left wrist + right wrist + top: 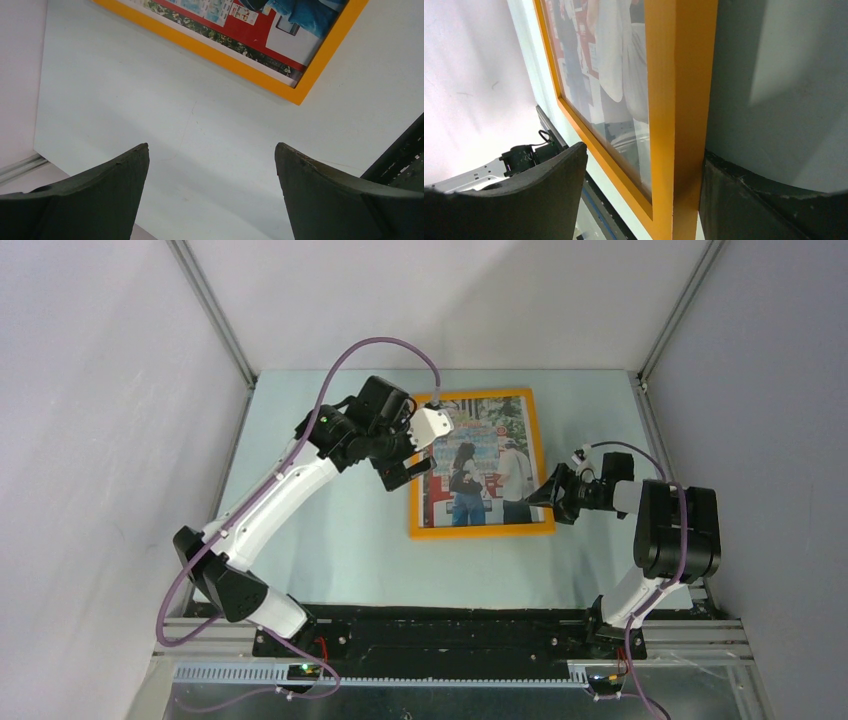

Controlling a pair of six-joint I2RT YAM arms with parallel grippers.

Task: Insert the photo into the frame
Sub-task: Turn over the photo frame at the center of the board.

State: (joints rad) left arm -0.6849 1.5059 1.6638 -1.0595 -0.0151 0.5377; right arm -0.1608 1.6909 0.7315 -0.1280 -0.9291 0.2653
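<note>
right pincer (642, 151) spread astride frame (674, 100) rail, photo (614, 75) inside, left pincer (212, 149) alongside

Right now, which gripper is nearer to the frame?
Right. The right gripper has its fingers either side of the frame at its right edge, one against it. The left gripper hangs open beside the left edge, clear of it.
</note>
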